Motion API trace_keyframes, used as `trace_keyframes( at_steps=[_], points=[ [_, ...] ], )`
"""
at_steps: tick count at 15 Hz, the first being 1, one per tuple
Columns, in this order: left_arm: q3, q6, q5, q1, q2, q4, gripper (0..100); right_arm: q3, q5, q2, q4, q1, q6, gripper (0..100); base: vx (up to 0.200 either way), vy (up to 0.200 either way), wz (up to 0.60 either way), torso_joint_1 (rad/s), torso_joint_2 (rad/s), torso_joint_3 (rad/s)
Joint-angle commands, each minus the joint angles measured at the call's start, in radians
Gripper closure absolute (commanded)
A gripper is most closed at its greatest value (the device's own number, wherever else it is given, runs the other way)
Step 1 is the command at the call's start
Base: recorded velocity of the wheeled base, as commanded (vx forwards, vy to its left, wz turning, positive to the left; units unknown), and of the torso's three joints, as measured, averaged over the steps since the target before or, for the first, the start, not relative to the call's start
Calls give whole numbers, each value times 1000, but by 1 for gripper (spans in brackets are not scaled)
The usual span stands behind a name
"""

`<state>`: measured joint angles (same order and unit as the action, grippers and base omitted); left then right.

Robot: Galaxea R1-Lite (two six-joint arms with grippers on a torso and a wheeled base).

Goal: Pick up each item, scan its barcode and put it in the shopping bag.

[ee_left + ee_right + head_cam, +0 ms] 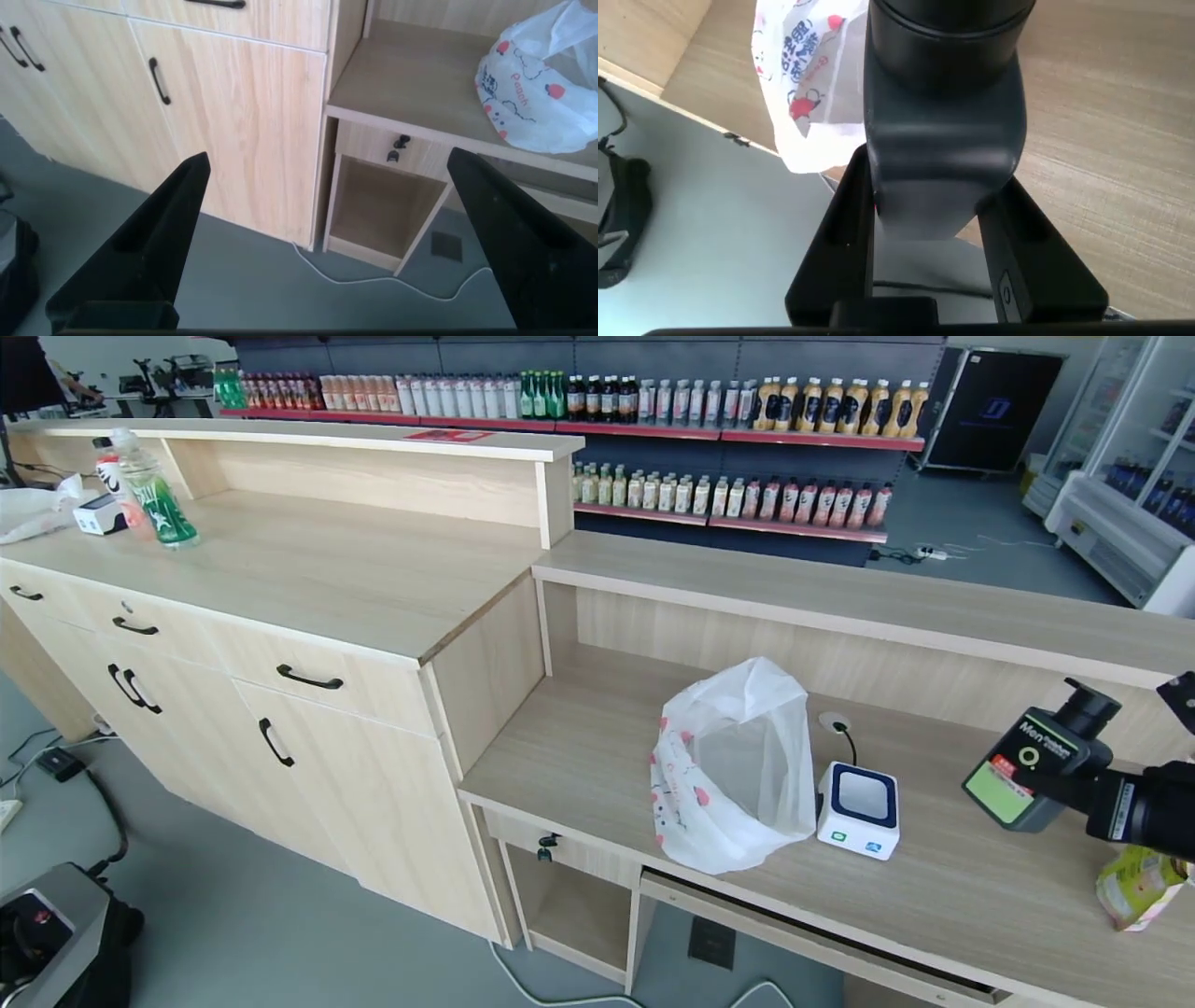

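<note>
One dark pump bottle point(1032, 767) is clamped in the right claw point(1060, 786) above the worktop point(934, 915). Its long axis is slanted, pump cap up and base down toward the single scanner point(859, 809). One shopping bag point(733, 775) stands just beside the scanner, and one green pouch point(1139, 889) lies near the bottle. The left claw point(329, 161) is spread apart over the floor.

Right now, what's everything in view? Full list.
shopping bag: 1, white with pink prints, standing open on the lower counter
scanner: 1, white with dark screen, right beside the bag
pump bottle: 1, dark grey with green label, held above the counter, far right
pouch: 1, green, on the counter under the right arm
drink bottles: 2, one green, one white and red, upper counter, far left
shelf bottles: many, mixed colours, rows at the back
left gripper: open, over the floor by the cabinet
right gripper: shut on the pump bottle
</note>
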<state>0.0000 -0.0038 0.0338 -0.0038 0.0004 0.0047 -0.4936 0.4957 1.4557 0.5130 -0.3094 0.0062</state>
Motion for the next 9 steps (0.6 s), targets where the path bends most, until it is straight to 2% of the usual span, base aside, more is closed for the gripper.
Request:
trace_keyframes(
  at_steps=[1,5,9],
  points=[
    [0,-1,0,-1,1,0,0,-3,4,49,4,-11,6,100,0,0,0,0,0,0],
    [0,-1,0,-1,1,0,0,-56,14,89,73,-19,5,100,0,0,0,0,0,0],
    [0,-1,0,-1,1,0,0,-89,110,195,75,-48,-12,100,0,0,0,0,0,0]
  ],
)
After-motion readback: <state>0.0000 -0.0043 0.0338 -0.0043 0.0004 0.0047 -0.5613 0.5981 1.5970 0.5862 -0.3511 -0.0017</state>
